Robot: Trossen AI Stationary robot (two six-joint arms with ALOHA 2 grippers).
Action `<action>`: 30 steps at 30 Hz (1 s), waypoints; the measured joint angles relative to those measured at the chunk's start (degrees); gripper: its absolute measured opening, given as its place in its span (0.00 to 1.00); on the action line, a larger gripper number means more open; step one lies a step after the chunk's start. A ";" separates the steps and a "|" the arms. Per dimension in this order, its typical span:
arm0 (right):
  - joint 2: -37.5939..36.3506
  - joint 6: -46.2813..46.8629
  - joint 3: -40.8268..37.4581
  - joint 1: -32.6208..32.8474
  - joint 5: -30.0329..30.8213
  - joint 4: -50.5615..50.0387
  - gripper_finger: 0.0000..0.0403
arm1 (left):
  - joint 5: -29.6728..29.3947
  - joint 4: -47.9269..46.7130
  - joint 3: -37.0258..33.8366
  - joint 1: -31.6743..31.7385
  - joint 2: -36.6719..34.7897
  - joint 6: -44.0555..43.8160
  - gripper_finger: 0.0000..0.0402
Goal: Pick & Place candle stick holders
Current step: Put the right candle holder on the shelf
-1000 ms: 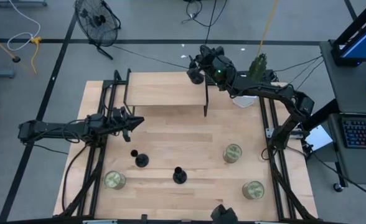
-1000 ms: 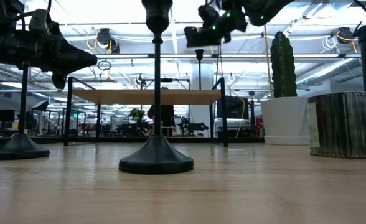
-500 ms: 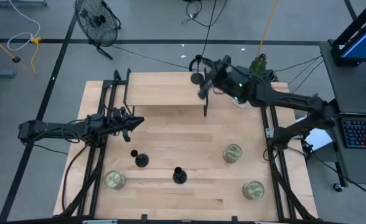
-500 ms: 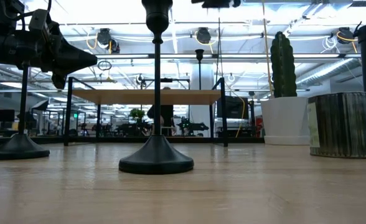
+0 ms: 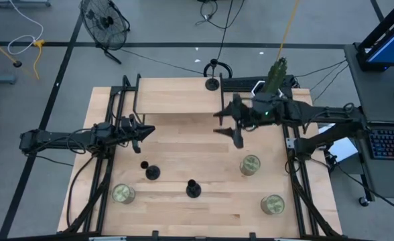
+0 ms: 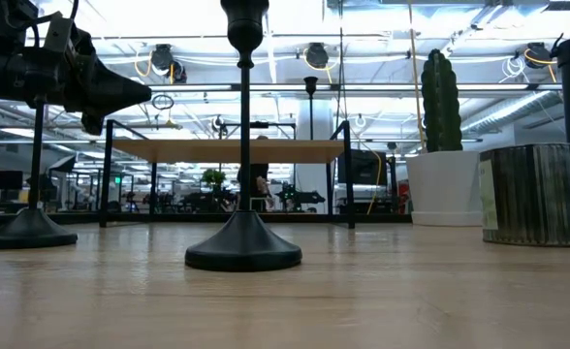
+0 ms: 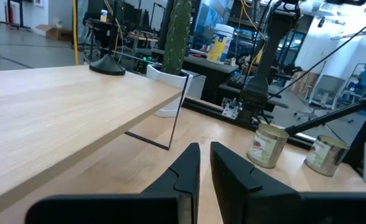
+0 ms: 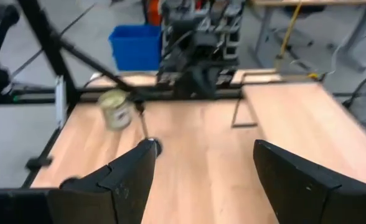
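Observation:
One black candle stick holder (image 5: 212, 84) stands by its round base on the far edge of the raised wooden shelf (image 5: 177, 97). Two more stand on the table, one (image 5: 151, 172) toward the left and one (image 5: 193, 189) near the middle, the latter large in the low view (image 6: 243, 242). My right gripper (image 5: 225, 127) hovers open above the table just off the shelf's right end, nothing between its fingers (image 8: 133, 180). My left gripper (image 5: 145, 130) waits shut at the table's left, beside the shelf (image 7: 205, 171).
Three label-wrapped jars stand on the table: near left (image 5: 122, 194), right of centre (image 5: 250, 165) and near right (image 5: 272, 204). A potted cactus (image 5: 277, 70) stands at the far right corner. The shelf's thin black legs (image 5: 222, 110) stand close to my right gripper.
My right gripper has drawn away from the candle stick holder on the shelf's far edge, swinging toward the table's near side, out of the low view. It has swung round and stays open. The holder stays upright on the shelf.

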 joint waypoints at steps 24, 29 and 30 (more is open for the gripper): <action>16.66 -1.55 -0.04 12.69 -5.14 4.61 0.64 | 0.10 -4.43 0.02 -0.01 0.02 -0.06 0.10; 19.15 -1.07 -0.04 15.25 -5.26 3.80 0.64 | 0.10 -5.94 0.02 0.01 0.00 0.02 0.10; 19.73 -1.09 -0.02 15.64 -5.16 3.78 0.64 | 0.11 -6.14 0.02 0.01 0.02 0.04 0.10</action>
